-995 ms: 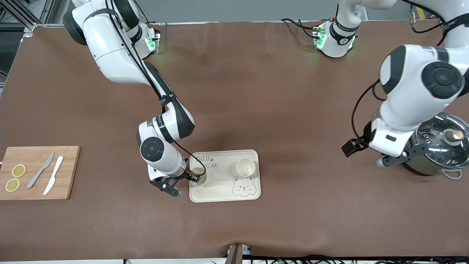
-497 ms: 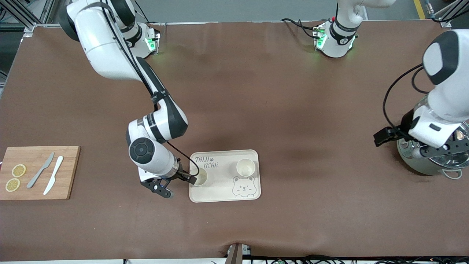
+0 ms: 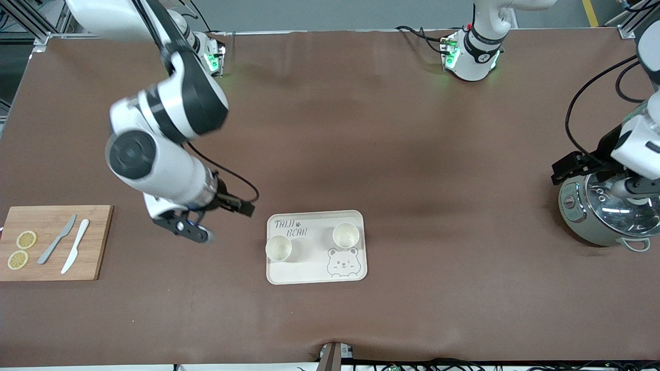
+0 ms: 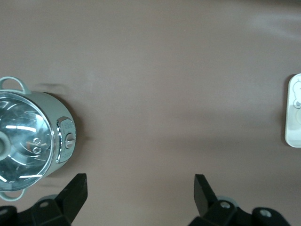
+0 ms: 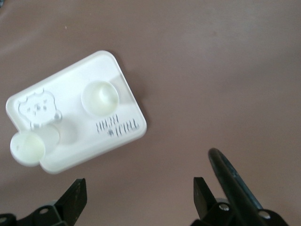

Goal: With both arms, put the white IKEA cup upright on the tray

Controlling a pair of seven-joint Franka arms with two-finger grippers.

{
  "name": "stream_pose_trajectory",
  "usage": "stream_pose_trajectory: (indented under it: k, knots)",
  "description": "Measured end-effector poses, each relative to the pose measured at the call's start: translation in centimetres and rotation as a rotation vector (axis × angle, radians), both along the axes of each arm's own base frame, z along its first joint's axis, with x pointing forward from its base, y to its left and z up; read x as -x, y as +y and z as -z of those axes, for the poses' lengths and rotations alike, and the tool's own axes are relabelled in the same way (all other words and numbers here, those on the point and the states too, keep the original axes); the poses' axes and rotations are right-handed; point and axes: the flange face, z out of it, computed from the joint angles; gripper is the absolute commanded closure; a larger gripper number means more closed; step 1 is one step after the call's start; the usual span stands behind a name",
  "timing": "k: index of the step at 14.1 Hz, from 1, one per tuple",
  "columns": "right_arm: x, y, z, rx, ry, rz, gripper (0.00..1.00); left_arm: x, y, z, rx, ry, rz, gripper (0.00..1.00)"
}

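Front view: the cream tray [image 3: 315, 246], lettered "TAIJI BEAR" beside a bear-face drawing, carries two white cups [image 3: 278, 248] upright on the brown counter [image 3: 361, 129]; the right gripper [image 3: 206, 219], released, hangs over the counter between tray and cutting board [image 3: 51, 242]. Left wrist view: the left gripper [image 4: 140, 188], released and empty, hovers beside a glass-lidded pot [image 4: 30, 141]. Right wrist view: both cups stand on the tray, its lettering blurred.

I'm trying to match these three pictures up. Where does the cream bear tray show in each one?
Front view: the tray lies on the table nearer the camera than both arm bases, two white cups standing on it.
Left wrist view: only one end of it shows at the picture's edge.
Right wrist view: the whole tray shows, with both cups.
Shared landmark: the bear-face drawing.
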Motion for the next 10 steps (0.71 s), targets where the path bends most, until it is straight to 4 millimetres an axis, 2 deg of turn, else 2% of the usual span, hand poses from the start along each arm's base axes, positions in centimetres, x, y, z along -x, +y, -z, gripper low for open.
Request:
stream_pose_trajectory:
  k: [3,5,7,8,10]
  knots:
    - [5.0,-2.5,-7.0,-0.003,-0.02,-0.082,0.0,0.4,0.0,-2.9,0.002,-0.021,0.002,0.0]
    - [9.6,-5.5,-10.7,-0.005,-0.048,-0.138,0.0,0.4,0.0,-3.9,0.002,-0.038,0.002,0.0]
    - [13.3,-11.0,-13.5,-0.001,-0.056,-0.176,0.0,0.5,-0.1,-4.8,0.003,-0.049,0.003,0.0]
    - [14.3,-14.5,-14.5,-0.001,-0.057,-0.19,0.0,0.6,-0.1,-5.2,0.003,-0.05,0.002,0.0]
    - [14.8,-22.2,-15.2,-0.006,-0.068,-0.223,0.0,0.7,0.0,-5.5,0.003,-0.052,0.002,0.0]
